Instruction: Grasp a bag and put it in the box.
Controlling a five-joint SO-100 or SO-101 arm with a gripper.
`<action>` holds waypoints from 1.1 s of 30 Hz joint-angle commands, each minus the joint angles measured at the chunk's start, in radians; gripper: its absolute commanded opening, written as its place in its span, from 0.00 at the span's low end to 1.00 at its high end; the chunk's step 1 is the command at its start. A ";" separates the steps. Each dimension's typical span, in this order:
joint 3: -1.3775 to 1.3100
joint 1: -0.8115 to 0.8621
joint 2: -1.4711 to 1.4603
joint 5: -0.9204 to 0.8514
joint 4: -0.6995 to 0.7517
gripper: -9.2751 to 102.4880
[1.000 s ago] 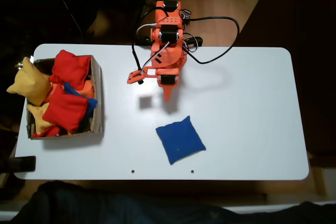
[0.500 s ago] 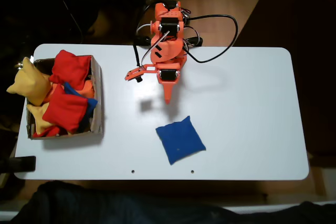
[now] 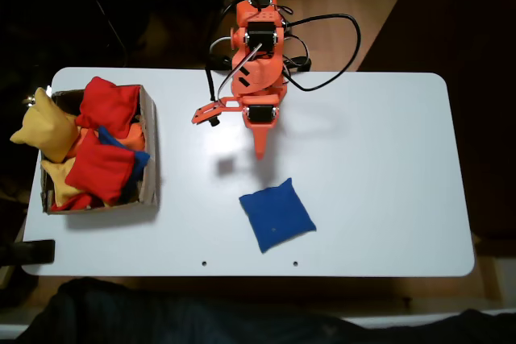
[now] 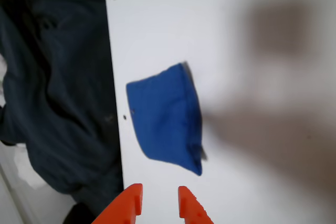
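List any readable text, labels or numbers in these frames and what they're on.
None readable.
The blue bag, the cardboard box and the white table are plain.
Any marking on the orange arm is too small to read.

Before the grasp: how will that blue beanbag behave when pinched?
The blue beanbag looks soft and pillowy with puffed edges, so it will probably sag and deform rather than stay stiff. Lying flat on the table, it shouldn't roll. The fabric looks matte, so likely not slippery.
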 commanded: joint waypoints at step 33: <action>-0.523 -0.123 -0.781 0.153 -0.052 0.20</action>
